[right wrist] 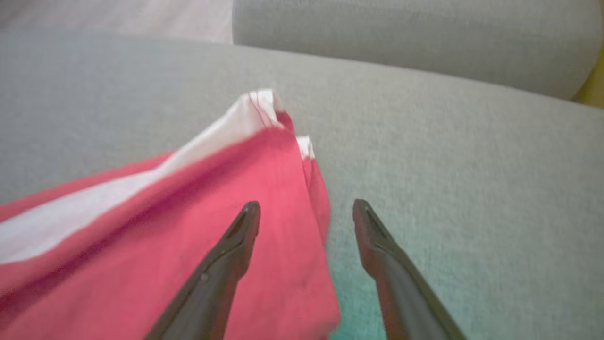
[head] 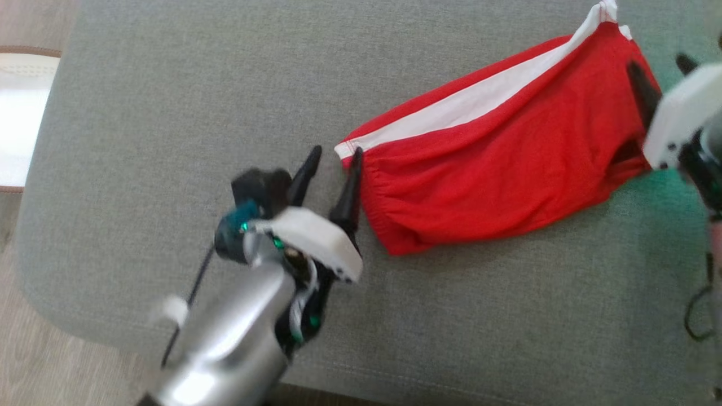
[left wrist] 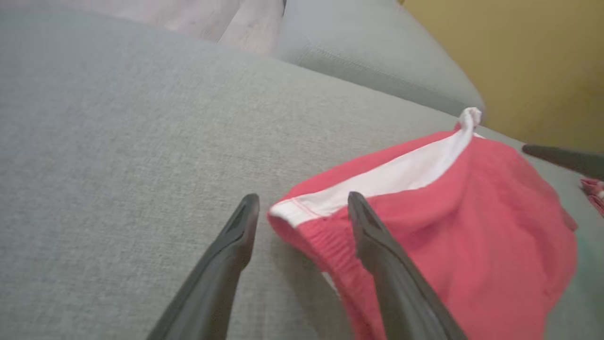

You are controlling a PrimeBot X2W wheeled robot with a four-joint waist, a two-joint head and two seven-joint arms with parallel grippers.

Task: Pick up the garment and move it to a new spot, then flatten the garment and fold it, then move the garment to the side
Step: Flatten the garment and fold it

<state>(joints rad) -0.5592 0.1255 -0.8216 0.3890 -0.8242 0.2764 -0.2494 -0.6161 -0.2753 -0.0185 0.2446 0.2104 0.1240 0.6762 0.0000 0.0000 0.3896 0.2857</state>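
1. The jaws of the left gripper stand spread and pinch nothing. One dark finger is over bare cushion and the other over the garment's white-tipped corner. The jaws of the right gripper are spread too, astride the opposite end, one finger above red cloth and one above the cushion.
2. A broad grey woven-fabric seat cushion carries everything.
3. Pale wood-look floor borders the cushion on the left, beside a white, brown-rimmed object too cropped to identify.
4. The red soft-cloth garment with a white stripe and a gathered hem lies bunched on the cushion's right half, slanting from one gripper to the other.
5. The left wrist view adds a second grey cushion behind and a mustard-yellow wall.
6. The right wrist view shows a rounded grey bolster beyond the seat, and thin red lines on the garment's white tip.
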